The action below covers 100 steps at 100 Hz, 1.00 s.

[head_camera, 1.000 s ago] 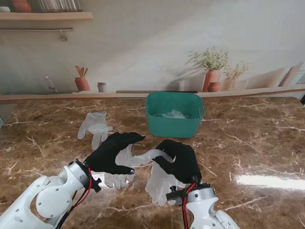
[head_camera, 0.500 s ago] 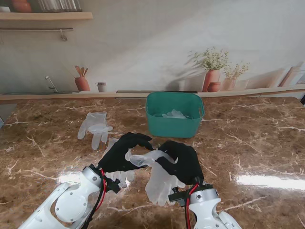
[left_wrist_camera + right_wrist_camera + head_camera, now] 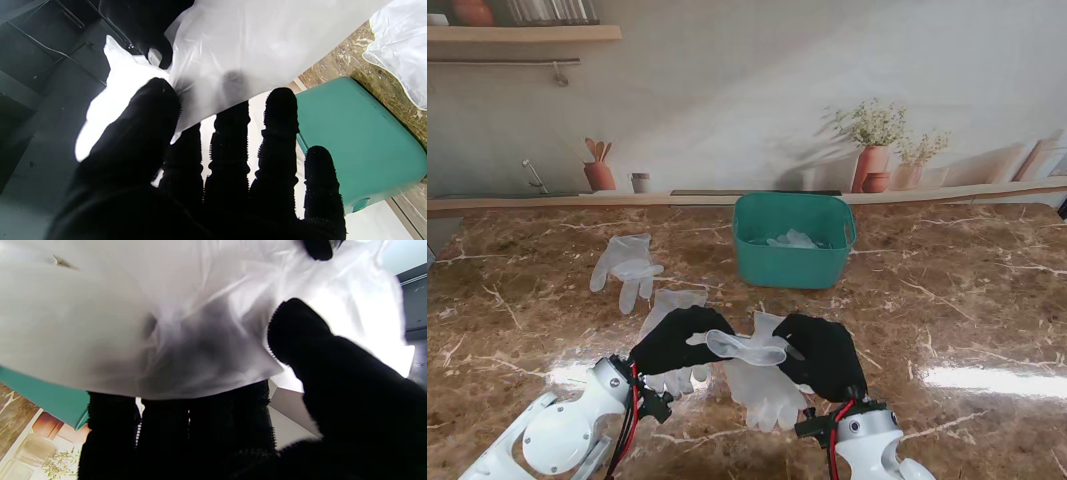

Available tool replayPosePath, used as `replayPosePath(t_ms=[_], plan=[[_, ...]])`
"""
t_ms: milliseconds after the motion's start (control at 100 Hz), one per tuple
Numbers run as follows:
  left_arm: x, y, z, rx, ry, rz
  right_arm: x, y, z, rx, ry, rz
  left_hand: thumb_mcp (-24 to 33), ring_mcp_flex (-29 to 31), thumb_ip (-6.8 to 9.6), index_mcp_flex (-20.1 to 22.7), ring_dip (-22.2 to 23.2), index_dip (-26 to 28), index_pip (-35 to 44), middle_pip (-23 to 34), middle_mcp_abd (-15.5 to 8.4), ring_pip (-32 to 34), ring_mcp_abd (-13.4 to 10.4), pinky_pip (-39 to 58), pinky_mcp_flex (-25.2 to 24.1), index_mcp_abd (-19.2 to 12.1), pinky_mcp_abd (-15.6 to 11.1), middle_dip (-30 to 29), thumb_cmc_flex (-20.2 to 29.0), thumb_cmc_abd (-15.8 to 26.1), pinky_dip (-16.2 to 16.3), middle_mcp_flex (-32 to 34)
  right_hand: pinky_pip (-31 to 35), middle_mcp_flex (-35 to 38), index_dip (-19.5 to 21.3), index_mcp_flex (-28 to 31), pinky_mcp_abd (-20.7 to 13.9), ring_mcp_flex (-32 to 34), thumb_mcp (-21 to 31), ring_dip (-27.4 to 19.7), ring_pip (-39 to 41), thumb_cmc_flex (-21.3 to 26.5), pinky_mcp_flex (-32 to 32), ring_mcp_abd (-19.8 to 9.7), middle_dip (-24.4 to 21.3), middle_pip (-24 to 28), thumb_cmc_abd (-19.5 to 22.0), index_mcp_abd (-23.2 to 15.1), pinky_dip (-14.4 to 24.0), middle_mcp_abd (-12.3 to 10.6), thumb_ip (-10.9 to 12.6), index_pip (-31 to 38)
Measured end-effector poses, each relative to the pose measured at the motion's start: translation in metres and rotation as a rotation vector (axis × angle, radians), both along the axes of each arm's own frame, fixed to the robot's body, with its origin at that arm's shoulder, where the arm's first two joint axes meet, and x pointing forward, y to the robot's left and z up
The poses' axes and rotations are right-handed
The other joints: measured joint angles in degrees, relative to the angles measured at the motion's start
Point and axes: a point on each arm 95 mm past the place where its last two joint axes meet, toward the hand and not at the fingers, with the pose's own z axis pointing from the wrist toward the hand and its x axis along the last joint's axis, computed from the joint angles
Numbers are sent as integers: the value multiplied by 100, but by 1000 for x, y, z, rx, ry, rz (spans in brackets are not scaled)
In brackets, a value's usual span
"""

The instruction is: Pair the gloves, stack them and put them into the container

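So you've got both hands on one glove (image 3: 762,375) right now, near the front middle of the table (image 3: 967,300). The left hand (image 3: 677,340) pinches one end of its cuff, thumb against the fingers (image 3: 230,133), and the right hand (image 3: 825,355) grips the other end the same way. You can see the thin white film bunched over the right thumb (image 3: 300,330) in the right wrist view. The cuff is stretched between the two hands and held up off the table, and the glove's fingers hang down toward you, tips looking like they just touch the marble, though I can't really be sure from the stand camera.

A second glove (image 3: 667,305) lies flat just under and behind the left hand, partly covered by it. Its fingers poke out on the near side of the hand, and its cuff end shows on the far side.

A third glove (image 3: 627,265) sits farther back and to the left, well apart from the hands, lying flat and spread out.

The bin (image 3: 792,240) is the teal tub at the far middle of the table, beyond both hands. There's something pale and crumpled inside it, probably gloves already dropped in, but it's too small to tell how many
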Motion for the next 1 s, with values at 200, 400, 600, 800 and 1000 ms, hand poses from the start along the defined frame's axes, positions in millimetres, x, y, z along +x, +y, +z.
replayPosePath(t_ms=[200, 400, 600, 800, 1000], plan=[[-6, 1, -3, 12, 27, -61, -15, -2, -12, -18, 48, 23, 52, 538, 16, 82, 9, -1, 6, 156, 0, 265, 23, 699, 372, 442, 28, -329, 87, 0, 49, 516, 162, 6, -307, 60, 31, 52, -5, 12, 286, 264, 350, 1, -199, 353, -231, 74, 0, 2, -104, 64], [-7, 4, -7, 55, 71, -83, -22, -3, -20, -35, 123, 20, 52, 822, 19, 208, -43, -1, 14, 117, -4, 352, 23, 922, 534, 697, 29, -437, 87, 0, 53, 778, 211, 51, -438, 60, 32, 111, -15, 12, 491, 265, 557, 2, -280, 525, -251, 138, 0, 2, -117, 70], [10, 2, -25, 129, 153, -82, -7, -4, -35, -56, 243, -33, 54, 823, 19, 208, -45, -1, 21, 120, -4, 354, 23, 998, 537, 801, 29, -439, 87, 0, 81, 778, 269, 51, -460, 59, 45, 111, -26, 12, 517, 288, 573, 2, -343, 569, -250, 152, -63, 2, -118, 72], [37, -7, -44, 258, 183, -48, 25, -6, -57, -100, 328, -95, 55, 823, 21, 208, -46, -1, 72, 120, -4, 355, 23, 1005, 385, 849, -67, -476, 151, 2, 102, 778, 275, 51, -508, 54, 45, 111, -32, 13, 522, 288, 573, 2, -417, 569, -250, 156, -120, 3, -118, 72], [67, -26, -51, 374, 152, 26, 58, -9, -76, -153, 368, -153, 184, 823, 44, 200, -46, -2, 74, 211, -4, 499, 35, 1001, 322, 852, -135, -477, 158, 7, 103, 778, 276, 51, -514, 49, 45, 111, -85, -20, 507, 291, 528, 2, -483, 569, -203, 156, -127, 3, -118, 72]])
